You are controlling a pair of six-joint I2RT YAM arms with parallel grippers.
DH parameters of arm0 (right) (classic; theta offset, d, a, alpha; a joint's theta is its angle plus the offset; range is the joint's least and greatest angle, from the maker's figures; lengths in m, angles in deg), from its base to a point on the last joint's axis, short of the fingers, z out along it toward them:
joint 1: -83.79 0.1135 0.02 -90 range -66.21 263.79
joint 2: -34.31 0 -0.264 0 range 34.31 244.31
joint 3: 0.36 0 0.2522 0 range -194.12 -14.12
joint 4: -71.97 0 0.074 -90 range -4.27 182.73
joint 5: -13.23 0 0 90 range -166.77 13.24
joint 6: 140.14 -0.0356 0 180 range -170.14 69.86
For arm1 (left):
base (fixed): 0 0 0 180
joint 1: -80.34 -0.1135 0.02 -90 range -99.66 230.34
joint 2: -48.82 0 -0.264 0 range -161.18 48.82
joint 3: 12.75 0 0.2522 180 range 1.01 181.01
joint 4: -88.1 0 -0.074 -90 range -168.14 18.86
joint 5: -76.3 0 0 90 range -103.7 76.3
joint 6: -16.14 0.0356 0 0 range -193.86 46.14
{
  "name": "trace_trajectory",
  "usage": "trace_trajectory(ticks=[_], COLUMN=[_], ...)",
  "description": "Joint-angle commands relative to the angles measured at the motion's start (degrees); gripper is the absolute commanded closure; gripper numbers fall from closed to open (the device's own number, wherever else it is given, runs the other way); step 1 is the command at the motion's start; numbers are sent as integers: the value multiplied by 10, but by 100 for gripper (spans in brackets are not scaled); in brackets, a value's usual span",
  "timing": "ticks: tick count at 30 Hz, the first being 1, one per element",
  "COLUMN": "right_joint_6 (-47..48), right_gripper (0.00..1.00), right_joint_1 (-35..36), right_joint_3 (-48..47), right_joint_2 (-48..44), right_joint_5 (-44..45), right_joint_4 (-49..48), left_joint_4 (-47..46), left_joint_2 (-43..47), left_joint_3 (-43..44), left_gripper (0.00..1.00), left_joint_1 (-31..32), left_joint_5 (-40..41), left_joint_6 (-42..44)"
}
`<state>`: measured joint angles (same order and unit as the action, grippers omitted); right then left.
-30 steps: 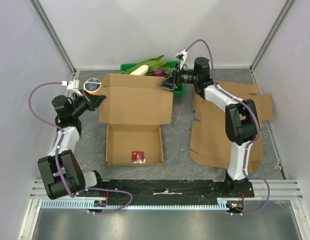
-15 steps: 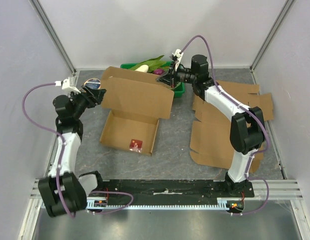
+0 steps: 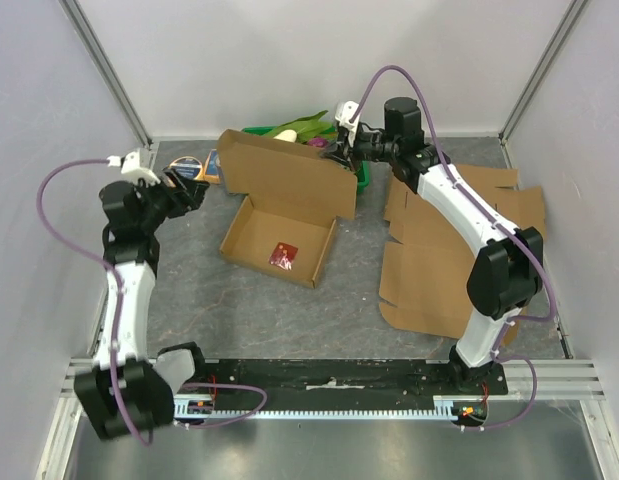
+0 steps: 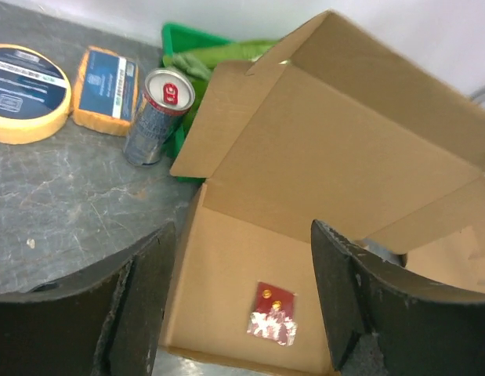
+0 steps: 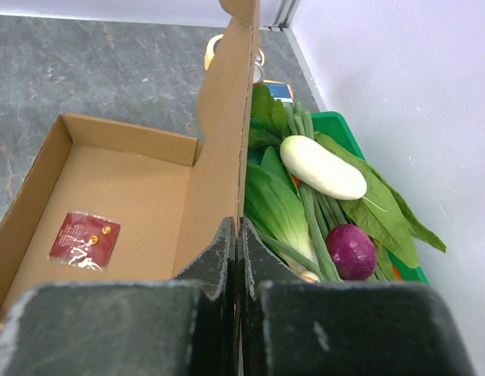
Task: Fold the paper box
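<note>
The brown paper box lies open on the table, turned askew, with a small red packet on its floor. Its lid stands tilted up at the back. My right gripper is shut on the lid's top edge, toward its right end, and the wrist view shows the jaws pinched flat on the cardboard edge. My left gripper hangs open to the left of the box, touching nothing. Its wrist view looks between the spread fingers onto the box floor and packet.
A green tray of vegetables sits right behind the lid, holding a white eggplant and a purple onion. A tape roll, sponge and can stand at back left. Flat cardboard sheets lie on the right.
My left gripper opened and let go of the lid's left corner. My right gripper shut on the lid's top edge, toward its right end. The lid rose, and the box slid right and turned.
</note>
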<state>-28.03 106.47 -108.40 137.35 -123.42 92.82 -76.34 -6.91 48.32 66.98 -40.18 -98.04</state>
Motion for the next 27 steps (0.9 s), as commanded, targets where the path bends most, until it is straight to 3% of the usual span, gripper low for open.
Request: trace_trajectory(ticks=[1,6,8,10,14,17,21,24,25,27], right_joint_6=[60,78,83,84,74,73,70,61,60,58], right_gripper=[100,100,100,100,100,100,100,100,100,100], right_joint_1=[-5,-17,-21,-22,-23,-23,-24,-24,-24,-24], right_joint_3=[-21,-68,-88,-100,-108,-114,-115,-115,-114,-115], right_joint_2=[-25,-3,11,16,26,30,32,36,37,40], right_joint_5=[-36,-69,-75,-80,-89,-92,-94,-99,-99,-97], right_joint_4=[62,135,178,187,187,187,183,174,173,173], left_joint_4=[-42,-83,-25,-59,-111,-72,-42,-56,-57,-60], left_joint_2=[-144,-267,-293,-308,-349,-398,-432,-425,-424,-418], left_joint_3=[69,126,180,183,198,260,300,285,279,276], left_gripper=[26,27,32,33,31,30,50,61,61,45], left_joint_1=[0,8,25,53,67,66,67,68,68,61], left_joint_5=[-127,-186,-182,-156,-169,-190,-238,-212,-199,-194], left_joint_6=[119,128,175,240,287,309,329,332,334,328])
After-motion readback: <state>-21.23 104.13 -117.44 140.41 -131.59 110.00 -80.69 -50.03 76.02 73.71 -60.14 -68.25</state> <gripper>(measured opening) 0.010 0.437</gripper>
